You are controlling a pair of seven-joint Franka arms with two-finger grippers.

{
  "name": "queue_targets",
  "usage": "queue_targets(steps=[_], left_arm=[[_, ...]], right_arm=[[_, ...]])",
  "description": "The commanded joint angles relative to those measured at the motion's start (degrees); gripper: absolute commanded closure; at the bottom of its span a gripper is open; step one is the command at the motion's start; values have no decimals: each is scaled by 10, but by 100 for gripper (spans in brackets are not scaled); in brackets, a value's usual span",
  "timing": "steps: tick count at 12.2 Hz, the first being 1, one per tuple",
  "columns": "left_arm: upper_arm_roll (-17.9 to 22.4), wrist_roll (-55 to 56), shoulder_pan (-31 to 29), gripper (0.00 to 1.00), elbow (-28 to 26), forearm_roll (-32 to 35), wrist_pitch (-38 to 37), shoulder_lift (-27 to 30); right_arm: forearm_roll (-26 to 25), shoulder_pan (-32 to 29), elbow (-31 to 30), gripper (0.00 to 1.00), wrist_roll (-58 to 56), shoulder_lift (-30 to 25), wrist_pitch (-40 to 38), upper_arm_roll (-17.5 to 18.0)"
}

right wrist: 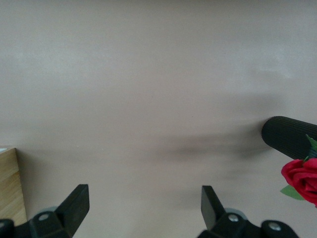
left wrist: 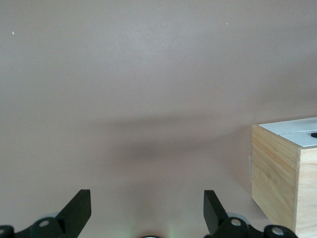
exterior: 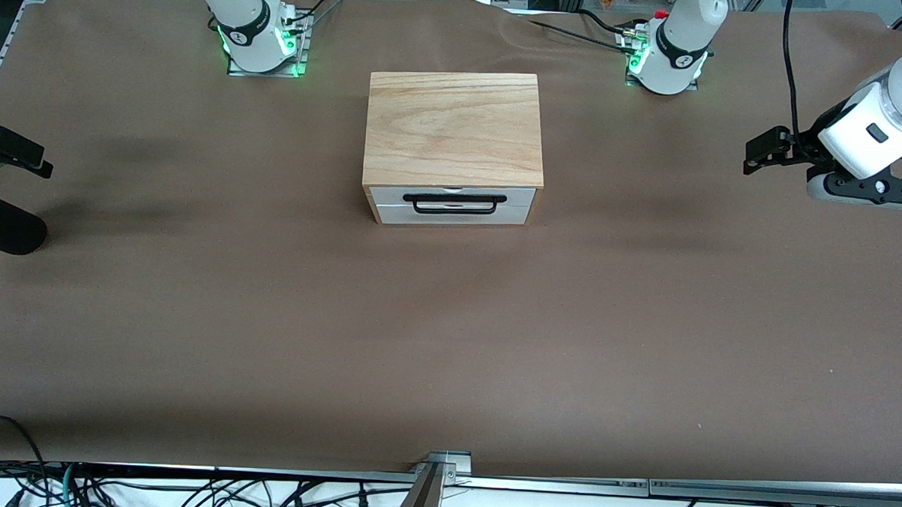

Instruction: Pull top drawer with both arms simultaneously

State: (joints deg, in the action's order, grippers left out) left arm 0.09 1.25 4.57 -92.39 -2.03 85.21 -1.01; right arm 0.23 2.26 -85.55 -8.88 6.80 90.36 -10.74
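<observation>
We find the light oak-grain wooden cabinet box (exterior: 453,130) standing mid-counter between the 2 arm bases, its front turned toward the front camera. That orientation explains the whole setup: the top drawer (exterior: 453,196), with its white front panel, sits fully closed, and its long thin black bar handle (exterior: 454,202) runs across the panel, wide enough, we judge, for 2 grippers to take it side by side.

Neither arm has reached it. The left gripper (exterior: 758,150) hangs over the brown paper-covered counter (exterior: 448,336) at the left arm's end, well apart from the cabinet; in the left wrist view its black fingers (left wrist: 79,206) stand wide with nothing between them, and a corner of the cabinet shows at the edge. The right gripper (exterior: 19,152) hovers over the counter at the right arm's end, fingers (right wrist: 77,201) likewise spread wide and empty. We read the open spread as readiness to close around the bar.

A black ribbed cylinder (right wrist: 290,136) and a red artificial rose (right wrist: 302,176) show in the right wrist view near that gripper; they play no part in the pull.

We judge the task not yet started: both arms must first come in front of the drawer and meet the handle together.
</observation>
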Motion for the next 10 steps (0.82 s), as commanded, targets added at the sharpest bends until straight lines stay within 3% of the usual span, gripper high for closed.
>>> queue_targets(steps=[1,10], left_arm=[[1,6,3,0,21,20,-14,-13],[0,8,0,0,13,12,14,-27]], right_arm=[[-6,-7,-5,0,3,-6,1,8],[-4,-7,-5,0,1,-5,1,8]])
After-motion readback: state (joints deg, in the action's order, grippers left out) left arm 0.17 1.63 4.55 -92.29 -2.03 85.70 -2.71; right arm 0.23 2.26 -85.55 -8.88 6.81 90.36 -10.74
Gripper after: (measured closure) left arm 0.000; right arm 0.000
